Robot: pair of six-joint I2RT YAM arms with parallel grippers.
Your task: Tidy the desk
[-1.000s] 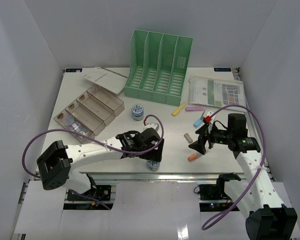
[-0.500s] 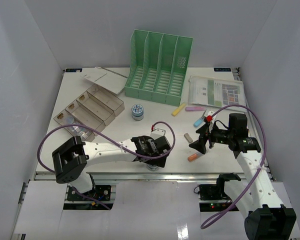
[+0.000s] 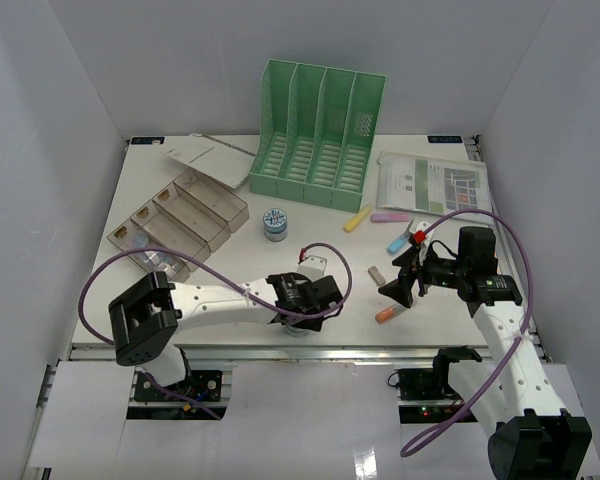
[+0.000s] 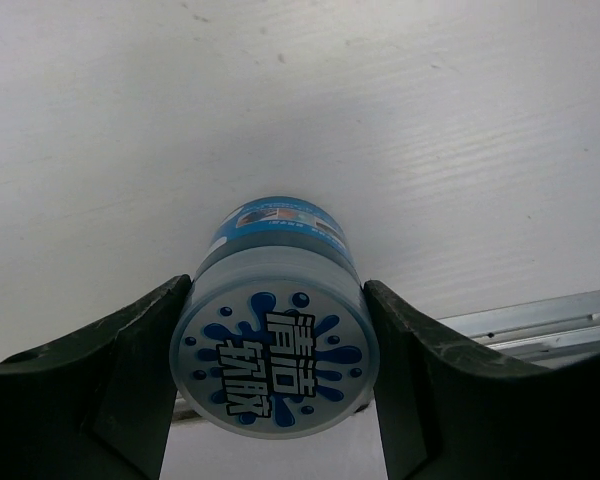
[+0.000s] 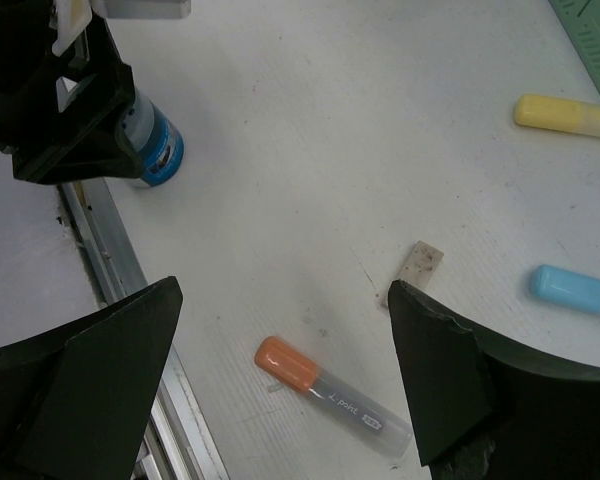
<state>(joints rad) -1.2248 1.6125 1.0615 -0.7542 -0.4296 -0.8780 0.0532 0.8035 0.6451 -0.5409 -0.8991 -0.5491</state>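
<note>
Looking down on the large flat white rectangular desk, I see it filling the floor of the white-walled cell, matte and faintly scuffed, with a metal rail along its front edge. My left gripper sits low at that edge, jaws partway in and pressed to both sides of a small round blue jar with a clear splash-printed lid; I judge that's for lifting it off the brink. My right gripper hangs wide open and empty above an orange-capped clear pen toward the front right, likely its next pick.
</note>
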